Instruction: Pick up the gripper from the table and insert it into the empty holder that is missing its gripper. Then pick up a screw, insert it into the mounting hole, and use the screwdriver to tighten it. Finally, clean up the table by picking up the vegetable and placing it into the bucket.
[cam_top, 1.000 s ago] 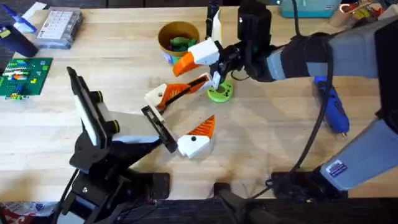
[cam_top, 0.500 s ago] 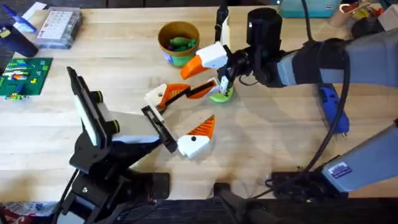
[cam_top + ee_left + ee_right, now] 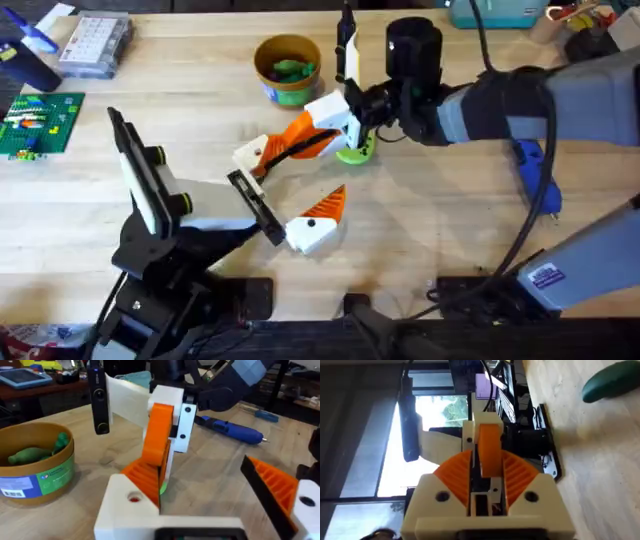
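Here my right gripper (image 3: 318,125) grips the gripper (image 3: 285,146) above the tabletop (image 3: 420,230).
Its jaws pinch the orange wedge; the left jaws are open.

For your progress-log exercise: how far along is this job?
Done: a green vegetable already lies in the bucket. In hand: the right tool grips the loose gripper, which sits in the holder. Left: letting go of it, then fitting and tightening the screw.
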